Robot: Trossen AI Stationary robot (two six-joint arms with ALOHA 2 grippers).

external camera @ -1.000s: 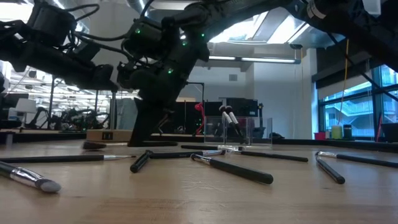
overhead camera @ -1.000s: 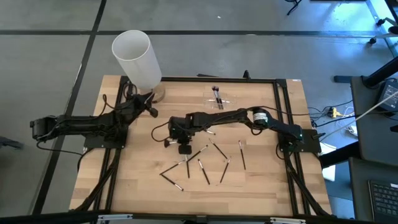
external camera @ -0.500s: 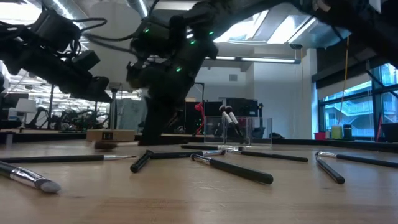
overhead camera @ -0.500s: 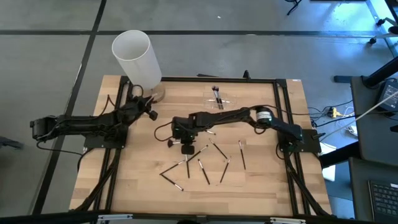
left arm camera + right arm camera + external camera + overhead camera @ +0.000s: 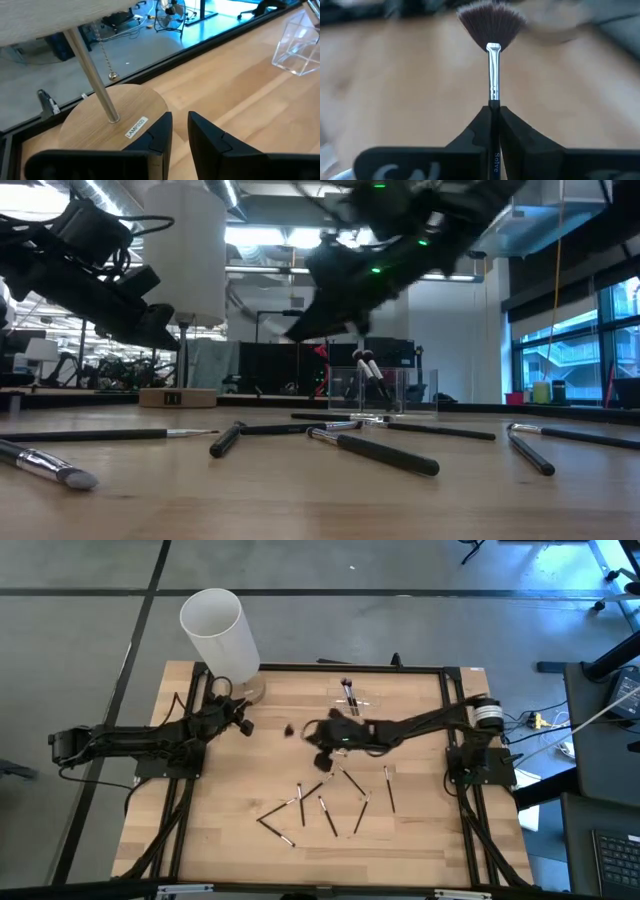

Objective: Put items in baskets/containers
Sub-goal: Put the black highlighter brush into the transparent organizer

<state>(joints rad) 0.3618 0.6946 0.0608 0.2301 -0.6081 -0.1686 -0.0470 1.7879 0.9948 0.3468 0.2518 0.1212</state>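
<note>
Brown fan bristles up in the air: the right gripper (image 5: 493,120) has the fan brush (image 5: 492,60) pinched by its black handle.

Fingers closed tight on that handle, silver ferrule and fanned head sticking out ahead, and in the high view the right gripper (image 5: 318,735) hangs over the middle of the wooden table (image 5: 420,830), just short of the clear organizer (image 5: 352,698) at the far edge, which already has brushes standing in it. More black-handled brushes (image 5: 325,810) lie scattered on the near half of the table. Over on the left, the left gripper (image 5: 179,131) sits with its fingers nearly together, nothing between them, beside the round wooden lamp base (image 5: 100,125) under the white cylinder (image 5: 220,635).
</note>
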